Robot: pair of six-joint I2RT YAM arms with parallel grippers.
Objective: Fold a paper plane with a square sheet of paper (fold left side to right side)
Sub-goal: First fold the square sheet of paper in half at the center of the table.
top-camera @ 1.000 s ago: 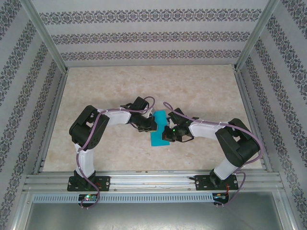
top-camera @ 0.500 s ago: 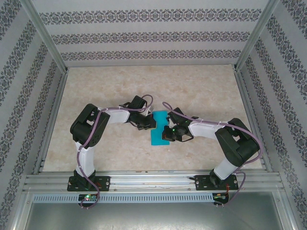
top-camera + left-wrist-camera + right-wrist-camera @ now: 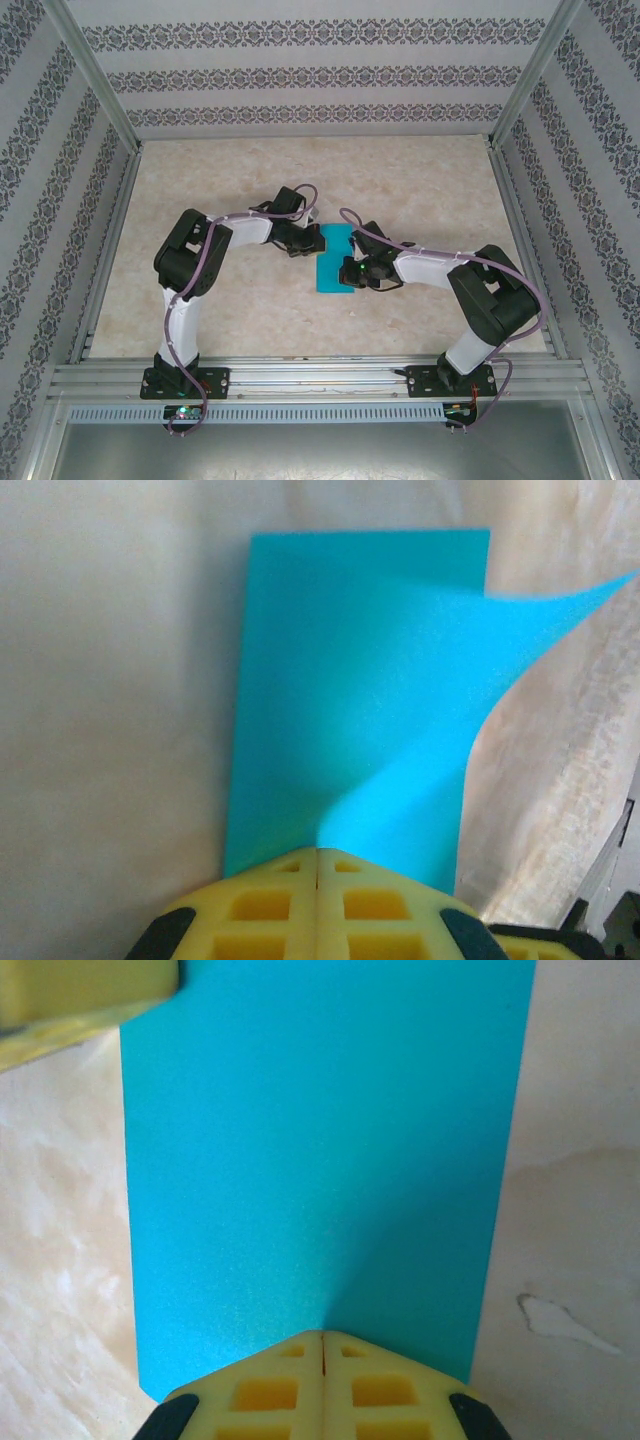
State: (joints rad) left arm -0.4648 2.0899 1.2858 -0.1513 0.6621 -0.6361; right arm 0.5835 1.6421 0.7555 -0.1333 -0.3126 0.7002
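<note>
The square sheet of paper (image 3: pixel 333 258), doubled into a rectangle at mid table (image 3: pixel 220 180), looks feather-light, limp and slippery, one loose corner curling up; we judge it best pinned flat or taken by a free edge. The left end effector (image 3: pixel 306 243) and the right end effector (image 3: pixel 352 272) reach in from opposite sides on bent arms, fingers together, tips on it

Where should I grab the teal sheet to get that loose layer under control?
I'd pinch the raised corner of the square sheet of paper, at the right of the left wrist view, coming in from that side. It curls off the table; the rest lies flat.
</note>
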